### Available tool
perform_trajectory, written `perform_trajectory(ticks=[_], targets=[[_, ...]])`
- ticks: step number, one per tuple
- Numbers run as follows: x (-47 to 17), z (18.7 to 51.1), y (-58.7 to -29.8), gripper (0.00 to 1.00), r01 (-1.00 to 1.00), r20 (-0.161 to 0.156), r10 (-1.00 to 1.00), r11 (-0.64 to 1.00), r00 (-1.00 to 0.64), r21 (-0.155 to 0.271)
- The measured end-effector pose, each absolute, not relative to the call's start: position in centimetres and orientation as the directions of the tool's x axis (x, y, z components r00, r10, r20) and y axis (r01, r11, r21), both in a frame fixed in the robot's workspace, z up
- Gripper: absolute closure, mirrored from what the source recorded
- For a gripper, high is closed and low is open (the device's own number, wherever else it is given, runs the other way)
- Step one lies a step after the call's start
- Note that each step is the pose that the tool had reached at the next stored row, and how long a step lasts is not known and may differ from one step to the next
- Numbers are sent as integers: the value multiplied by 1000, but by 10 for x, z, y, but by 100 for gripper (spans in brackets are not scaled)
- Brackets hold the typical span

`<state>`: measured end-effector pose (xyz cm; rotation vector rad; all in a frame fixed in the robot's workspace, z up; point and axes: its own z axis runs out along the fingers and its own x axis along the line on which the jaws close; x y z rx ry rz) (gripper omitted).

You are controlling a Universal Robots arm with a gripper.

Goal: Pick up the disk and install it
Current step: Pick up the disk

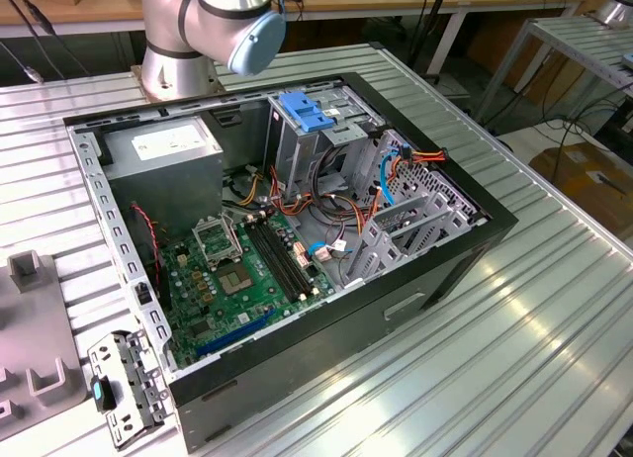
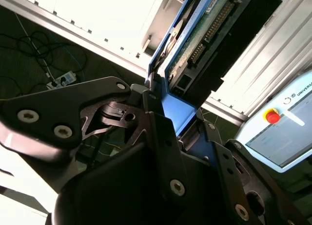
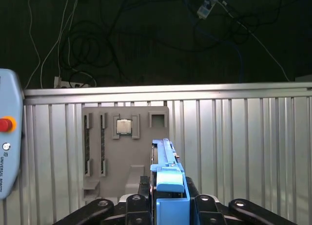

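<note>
Gripper (image 3: pixel 168 199) pinches the disk (image 3: pixel 164 156) edge-on by its blue carrier bracket (image 2: pixel 178 110); judged requirement: a square, slip-free hold for alignment with the open computer case (image 1: pixel 415 299).

Brand lettering on the pendant (image 3: pixel 7 152)

Exterior view overlooks case (image 1: pixel 396 319); wrist views hug disk (image 2: pixel 201 34) (image 3: pixel 168 186).

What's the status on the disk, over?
Claw shut on the disk. Disk held edge-on above the table. Grey fixture tray beyond it; computer case open.
</note>
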<state>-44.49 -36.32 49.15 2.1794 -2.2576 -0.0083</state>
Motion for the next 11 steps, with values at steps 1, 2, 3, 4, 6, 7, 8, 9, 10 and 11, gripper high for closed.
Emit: perform_trajectory(ticks=[1, 2, 3, 4, 6, 7, 8, 9, 10, 11], targets=[[-444, 492, -363, 63, -999, -1, -999, 35, -35, 6], [-442, 492, -363, 63, -999, -1, -999, 35, -35, 6], [-441, 491, -363, 63, -999, -1, -999, 35, -35, 6], [-440, 491, -363, 63, -999, -1, -999, 35, -35, 6], [-435, 491, -363, 63, -999, -1, -999, 35, -35, 6], [-433, 492, -363, 63, -999, -1, -999, 35, -35, 6], [-432, 492, -363, 63, -999, -1, -999, 35, -35, 6], [-431, 491, -363, 63, -999, -1, -999, 35, -35, 6], [-431, 491, -363, 63, -999, -1, -999, 35, -35, 6], [-431, 491, -363, 63, -999, -1, -999, 35, -35, 6]])
